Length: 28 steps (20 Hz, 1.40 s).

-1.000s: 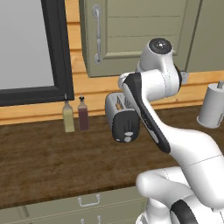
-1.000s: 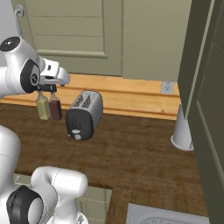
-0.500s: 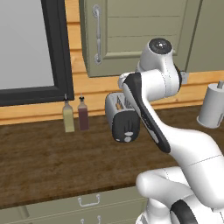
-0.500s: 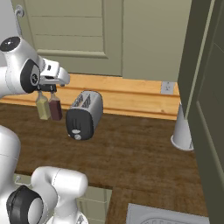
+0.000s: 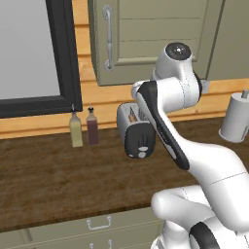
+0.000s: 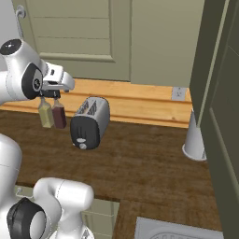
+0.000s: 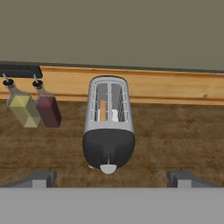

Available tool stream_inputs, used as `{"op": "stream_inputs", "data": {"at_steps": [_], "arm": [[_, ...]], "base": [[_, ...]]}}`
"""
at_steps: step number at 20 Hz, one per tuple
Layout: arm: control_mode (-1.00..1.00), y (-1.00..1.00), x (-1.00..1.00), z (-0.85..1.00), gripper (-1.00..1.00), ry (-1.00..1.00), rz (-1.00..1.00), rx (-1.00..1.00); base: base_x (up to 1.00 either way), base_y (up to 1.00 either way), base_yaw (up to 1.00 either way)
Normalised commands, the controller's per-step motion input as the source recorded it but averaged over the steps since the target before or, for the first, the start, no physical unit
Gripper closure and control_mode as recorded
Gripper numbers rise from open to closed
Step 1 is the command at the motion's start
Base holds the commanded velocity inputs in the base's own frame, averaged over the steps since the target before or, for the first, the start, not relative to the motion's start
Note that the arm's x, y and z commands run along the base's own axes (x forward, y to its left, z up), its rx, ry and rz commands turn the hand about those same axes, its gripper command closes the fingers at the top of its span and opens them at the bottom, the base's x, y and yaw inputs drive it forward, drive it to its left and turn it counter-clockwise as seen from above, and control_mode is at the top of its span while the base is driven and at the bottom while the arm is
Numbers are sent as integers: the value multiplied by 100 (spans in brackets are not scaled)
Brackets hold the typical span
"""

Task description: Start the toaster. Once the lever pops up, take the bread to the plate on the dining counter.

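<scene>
The silver toaster lies on the dark wood worktop, its black end face and pale knob turned toward me. The bread shows as an orange-brown sliver down in the left slot. The lever is a thin dark tab on the end face above the knob. My gripper hangs open above and in front of the toaster, fingertips wide apart, touching nothing. From the side, the toaster sits right of the gripper. It also shows behind my arm. The plate and dining counter are out of view.
Left of the toaster, a yellow bottle and a dark red bottle stand against the wooden back wall. A white paper towel roll stands to the right. Green cabinets hang above. A sink edge shows at the front right.
</scene>
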Motion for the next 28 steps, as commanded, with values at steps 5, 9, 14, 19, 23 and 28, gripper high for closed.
{"op": "stream_inputs", "data": {"at_steps": [5,9,14,19,23,28], "arm": [[-100,0,0,0,-100,0,0,0],[-100,0,0,0,-100,0,0,0],[-100,0,0,0,-100,0,0,0],[-100,0,0,0,-100,0,0,0],[-100,0,0,0,-100,0,0,0],[-100,0,0,0,-100,0,0,0]], "base": [[0,0,0],[0,0,0],[0,0,0],[0,0,0],[0,0,0],[0,0,0]]}}
